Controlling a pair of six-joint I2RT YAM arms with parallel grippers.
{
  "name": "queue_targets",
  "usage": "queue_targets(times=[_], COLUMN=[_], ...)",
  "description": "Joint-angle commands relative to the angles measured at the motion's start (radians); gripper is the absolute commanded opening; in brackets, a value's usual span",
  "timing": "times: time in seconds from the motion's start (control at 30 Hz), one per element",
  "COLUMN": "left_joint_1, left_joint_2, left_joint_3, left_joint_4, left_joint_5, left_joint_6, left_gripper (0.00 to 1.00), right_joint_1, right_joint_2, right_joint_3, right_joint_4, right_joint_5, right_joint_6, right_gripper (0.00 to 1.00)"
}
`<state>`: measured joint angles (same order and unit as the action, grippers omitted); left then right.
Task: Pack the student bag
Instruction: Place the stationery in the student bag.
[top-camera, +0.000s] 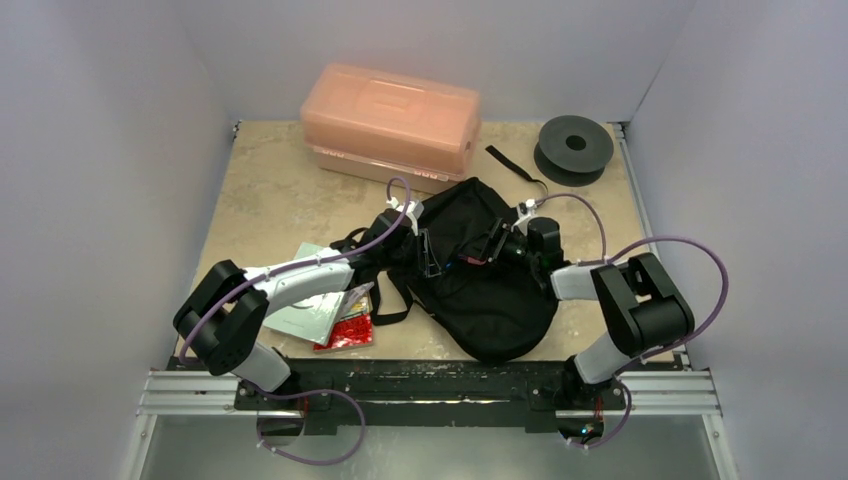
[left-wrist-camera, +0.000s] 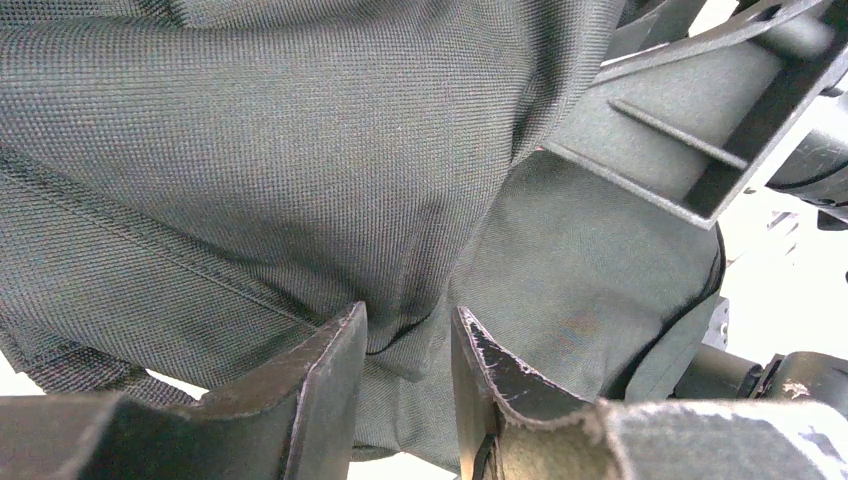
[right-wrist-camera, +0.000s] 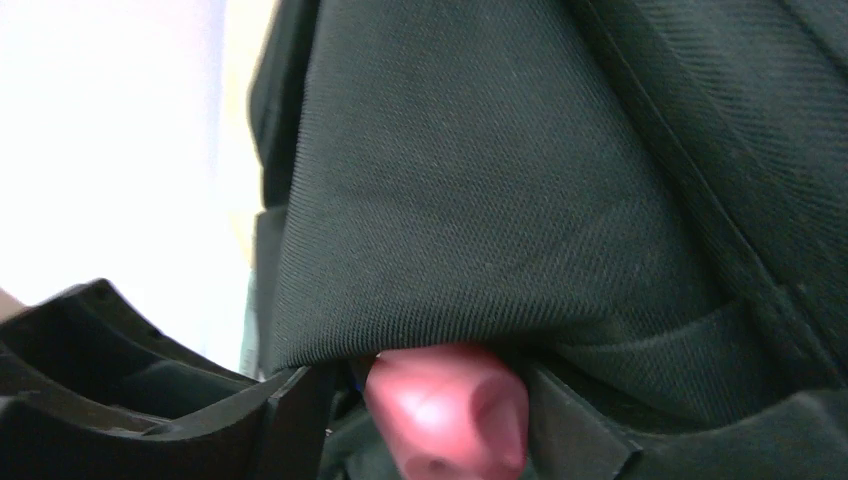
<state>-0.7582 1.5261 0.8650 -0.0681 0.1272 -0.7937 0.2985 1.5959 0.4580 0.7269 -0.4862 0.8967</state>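
student bag (top-camera: 480, 275), fold between left claw's fingers — pink object (right-wrist-camera: 445, 425) inside right claw (top-camera: 488, 246)

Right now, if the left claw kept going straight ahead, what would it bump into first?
The black student bag: its fabric lies right ahead of the left gripper, a fold sitting between its fingers.

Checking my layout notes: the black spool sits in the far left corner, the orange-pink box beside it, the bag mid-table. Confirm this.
Wrong side: the top external view shows the black spool in the far right corner. The orange-pink box beside it and the bag mid-table are right.
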Motion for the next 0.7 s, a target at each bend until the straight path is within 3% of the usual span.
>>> queue_targets(times=[0.0, 0.1, 0.37, 0.67], left_joint_1=[0.006, 0.007, 0.007, 0.006], left_joint_2=[-0.008, 0.001, 0.0, 0.011], left_joint_3=[0.008, 0.015, 0.011, 0.011], left_joint_4=[0.044, 0.042, 0.038, 0.049], left_joint_5=[0.015, 0.021, 0.021, 0.029], left_joint_6=[0.004, 0.008, 0.009, 0.004], left_gripper=[0.35, 0.35, 0.35, 0.35], right_joint_1=[-0.007, -0.007, -0.006, -0.006], right_joint_2=[-0.071, -0.128, -0.242, -0.217], right_joint_3=[0.038, 0.026, 0.007, 0.007], right_joint_4=[-0.324, -0.394, -0.512, -0.34], right_joint_5=[0.076, 0.124, 0.204, 0.189], right_joint_6=[-0.178, -0.221, -0.283, -0.252], right_gripper=[0.74, 0.82, 0.83, 0.31])
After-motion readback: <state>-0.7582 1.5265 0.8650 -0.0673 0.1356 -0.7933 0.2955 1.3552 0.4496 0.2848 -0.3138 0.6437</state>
